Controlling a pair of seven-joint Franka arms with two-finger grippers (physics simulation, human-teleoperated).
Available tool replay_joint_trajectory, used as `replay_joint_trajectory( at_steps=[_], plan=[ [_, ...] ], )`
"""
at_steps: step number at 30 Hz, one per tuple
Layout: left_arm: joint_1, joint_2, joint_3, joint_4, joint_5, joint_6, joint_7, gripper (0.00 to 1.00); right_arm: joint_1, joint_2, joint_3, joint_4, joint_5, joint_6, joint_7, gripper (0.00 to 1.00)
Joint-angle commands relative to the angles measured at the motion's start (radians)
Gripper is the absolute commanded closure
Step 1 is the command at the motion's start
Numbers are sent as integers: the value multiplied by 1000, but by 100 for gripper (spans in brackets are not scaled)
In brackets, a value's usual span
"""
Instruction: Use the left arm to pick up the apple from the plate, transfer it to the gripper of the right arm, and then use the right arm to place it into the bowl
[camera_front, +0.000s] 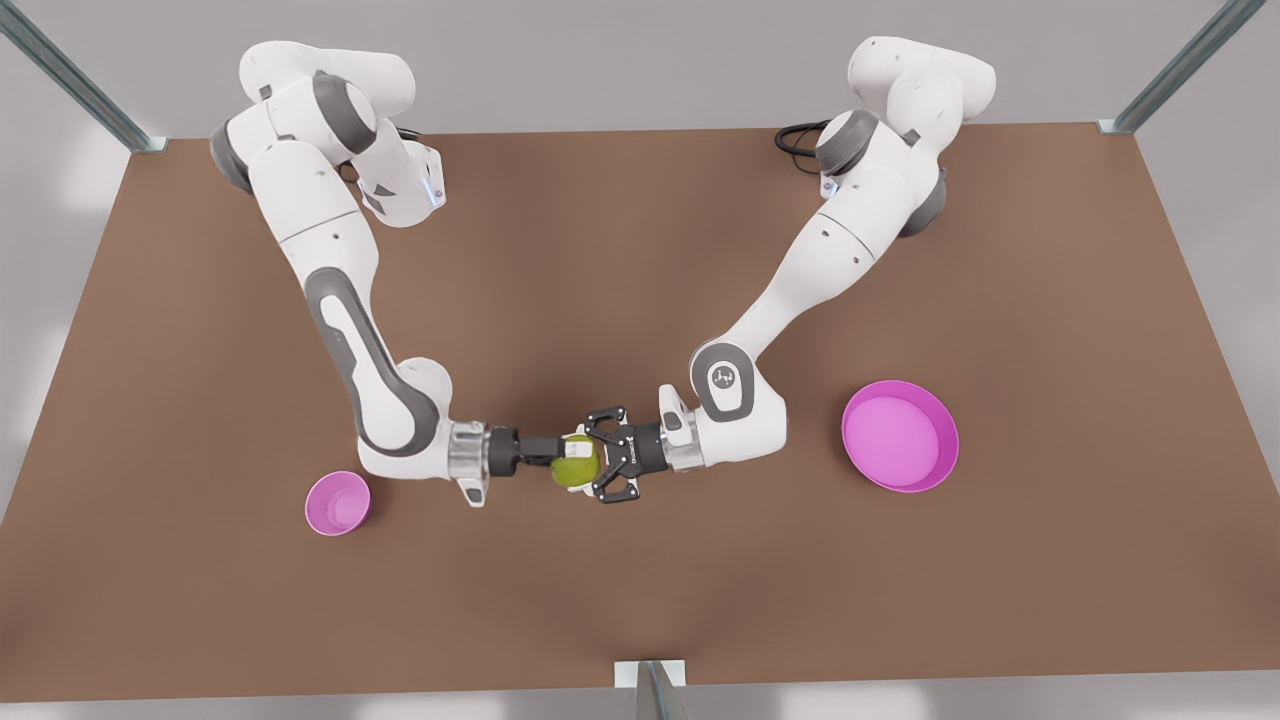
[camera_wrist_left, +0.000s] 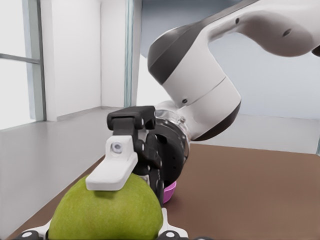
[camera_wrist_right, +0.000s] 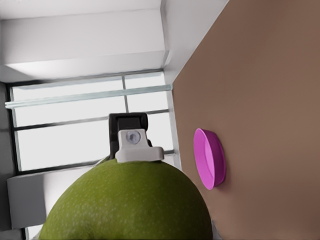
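The yellow-green apple (camera_front: 572, 470) hangs above the table's middle front, caught between both claws. My left gripper (camera_front: 592, 458), the black linkage claw on the plain white wrist, reaches in from the front view's right, its jaws spread around the apple and touching its sides. From the front view's left comes my right gripper (camera_front: 567, 460) on its silvery cuff, shut on the apple (camera_wrist_left: 107, 215) with one white fingertip (camera_wrist_left: 112, 170) pressed on top. A fingertip (camera_wrist_right: 136, 147) of my left gripper rests on the apple (camera_wrist_right: 130, 205) in the right wrist view. The bowl (camera_front: 337, 503) and the plate (camera_front: 900, 436) hold nothing.
The brown table (camera_front: 640, 600) has metal posts at its back corners and a bracket (camera_front: 650, 680) at the front edge. The bowl (camera_wrist_left: 170, 190) sits just beside the right wrist. The plate (camera_wrist_right: 209, 157) lies beyond the left arm's elbow (camera_front: 735, 400).
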Motion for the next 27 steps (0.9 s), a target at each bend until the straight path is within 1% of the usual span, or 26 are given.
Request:
replay_joint_trajectory(
  at_steps=[1, 2, 3, 5, 7, 8, 9, 22, 26, 27],
  plan=[
    [0, -2, -1, 0, 3, -5, 6, 21, 5, -1, 0, 2, 16, 31, 69, 0],
    [0, -2, -1, 0, 3, -5, 4, 21, 5, -1, 0, 2, 15, 31, 68, 0],
    [0, -2, -1, 0, 3, -5, 6, 21, 6, -1, 0, 2, 15, 31, 66, 7],
    [0, -2, 1, 0, 3, -5, 6, 21, 5, -1, 0, 2, 10, 31, 66, 16],
    [0, -2, 1, 0, 3, -5, 6, 21, 5, -1, 0, 2, 8, 31, 66, 16],
    [-2, -2, -1, 0, 3, -4, 4, 9, 5, -1, 0, 2, 8, 31, 66, 16],
    [-3, -2, -1, 0, 3, -2, 4, 0, 0, -1, -1, 2, 7, 30, 66, 16],
    [-2, -2, -1, 0, 3, -2, 4, 0, -73, -3, -13, -4, -38, -10, 61, 16],
    [10, -2, 6, -1, 6, -4, -5, 0, -118, -3, -13, -4, -99, -36, 60, 16],
    [36, -16, 22, -9, 32, -4, -78, 0, -142, -3, -13, -4, -139, -53, 60, 16]
  ],
)
